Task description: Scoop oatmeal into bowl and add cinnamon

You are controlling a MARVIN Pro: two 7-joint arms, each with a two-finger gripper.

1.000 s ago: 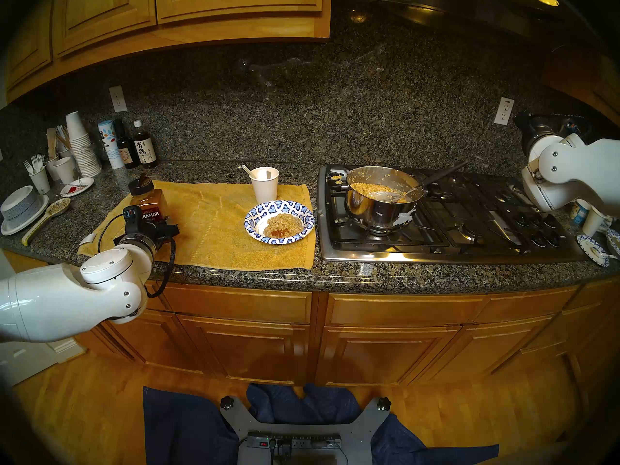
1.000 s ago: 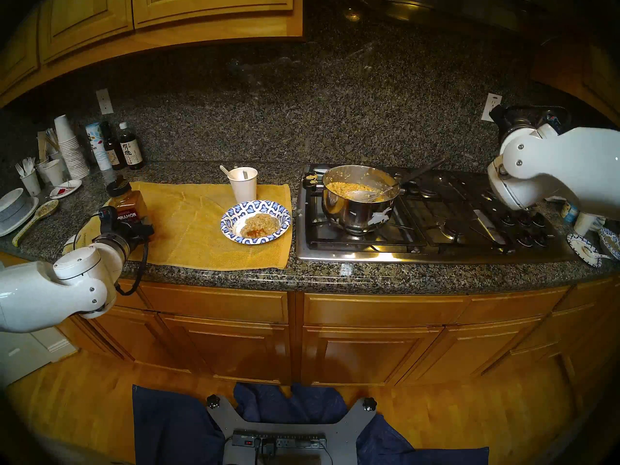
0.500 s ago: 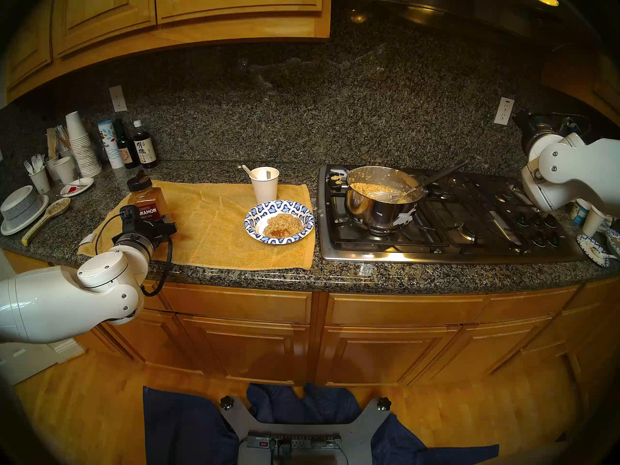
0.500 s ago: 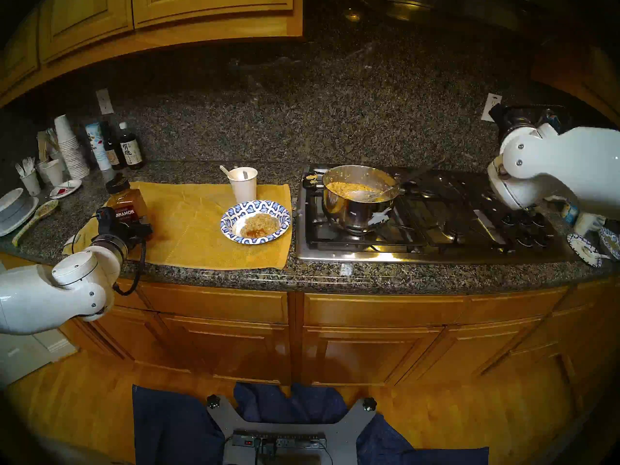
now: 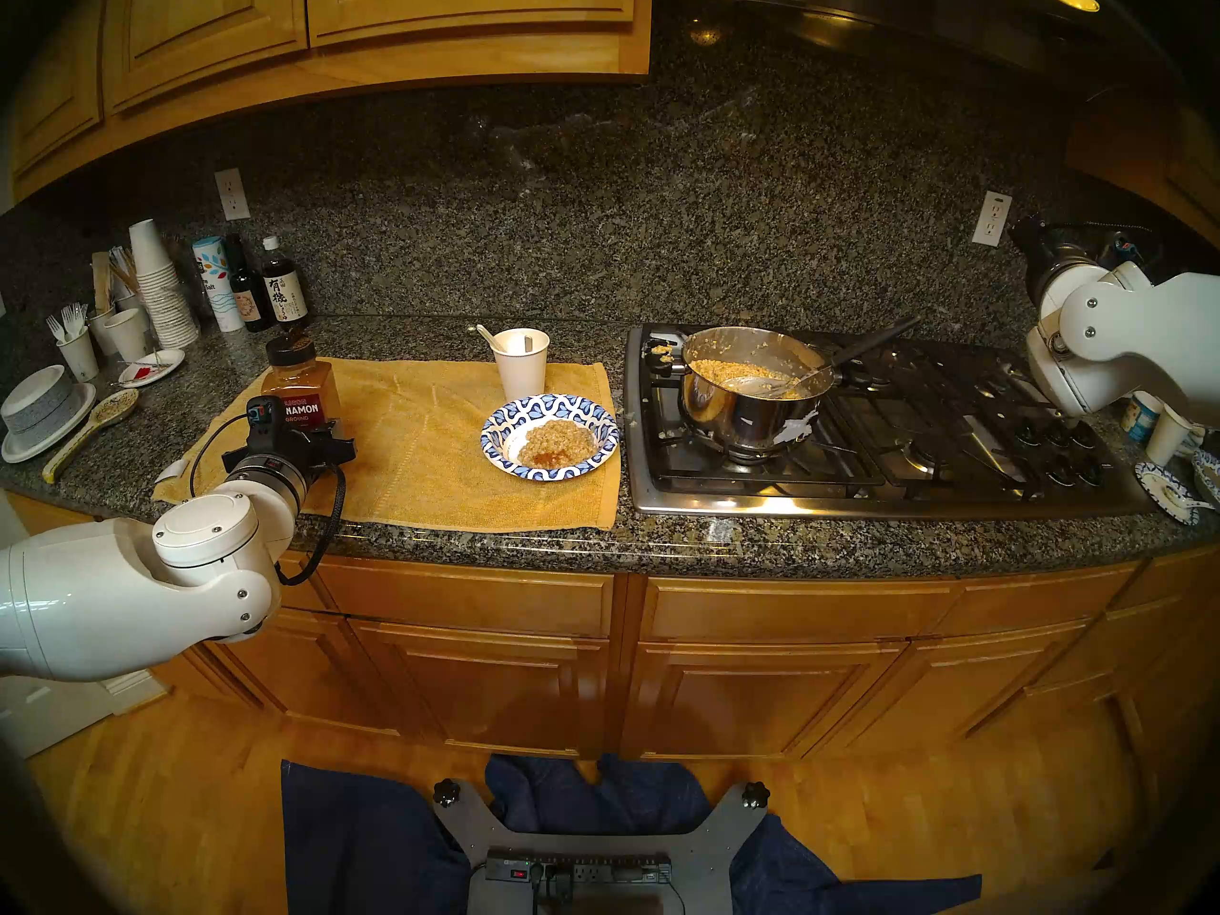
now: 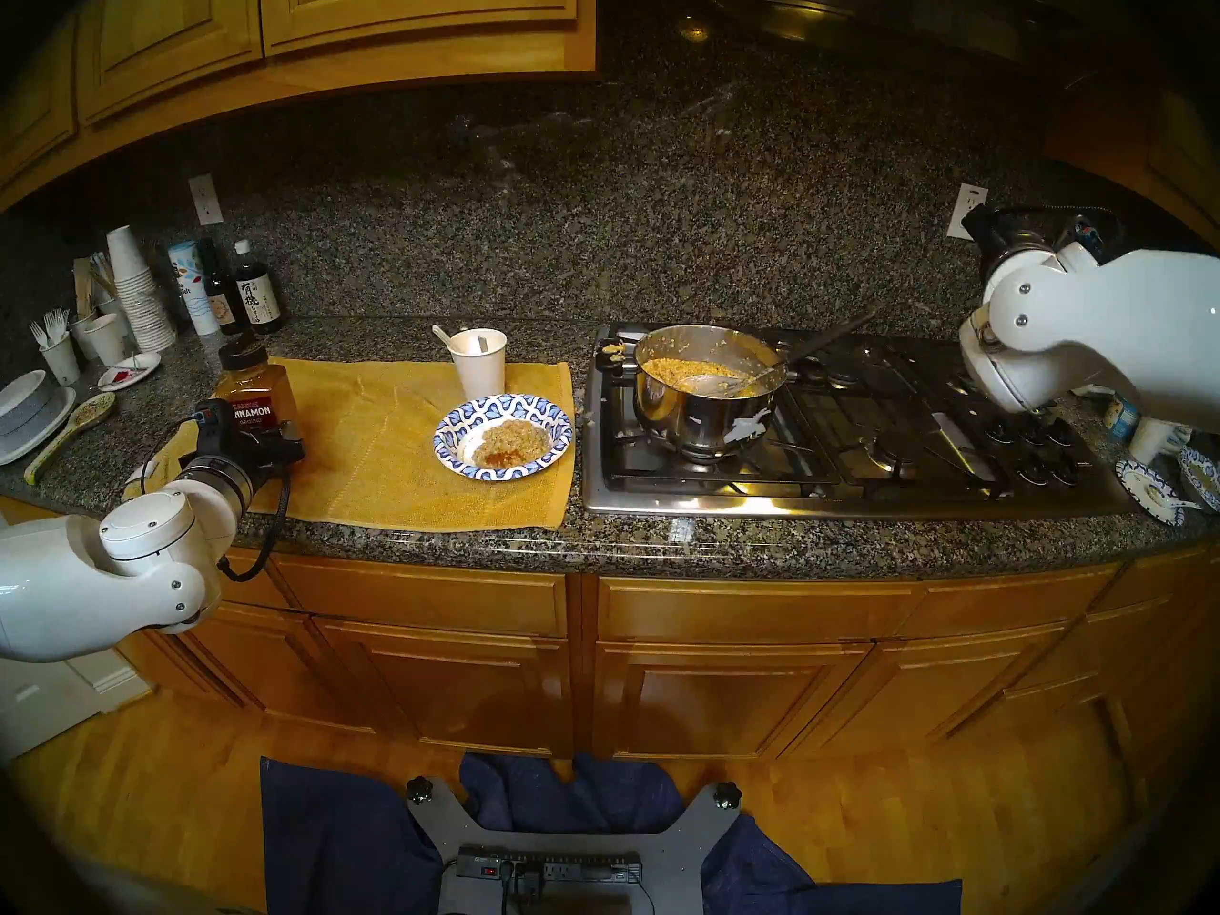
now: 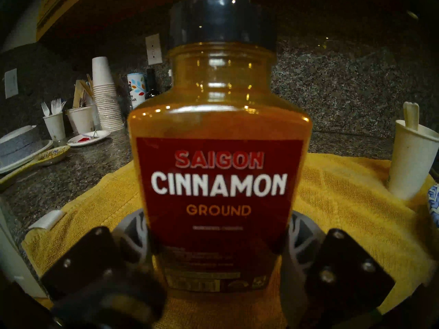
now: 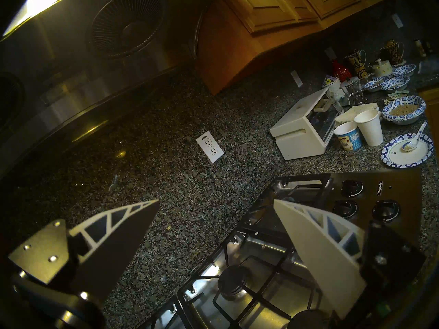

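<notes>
The left gripper (image 7: pixel 217 247) is clamping the lower body of the cinnamon jar (image 7: pixel 218 136), a finger pressing on each side of it at the near left corner of the yellow towel (image 5: pixel 422 432). The jar is standing roughly upright; whether its base is resting on the towel cannot be told. Its black cap (image 5: pixel 289 350) is showing a raised flap, apparently leaving the shaker top open. The bowl (image 5: pixel 597 415) is sitting at the towel's right end, well apart from the jar, holding oatmeal (image 5: pixel 558 439) with an orange-brown patch (image 5: pixel 546 458) on its near edge, so both steps are looking done. More oatmeal is remaining in the steel pot (image 5: pixel 746 412) on the stove. The right gripper (image 8: pixel 216 226) is hanging wide and empty above the burners.

Risks, as judged: with the grip sitting low on a tall jar, letting go on soft folded cloth is inviting a topple, and an open cap would be spilling powder over the towel
</notes>
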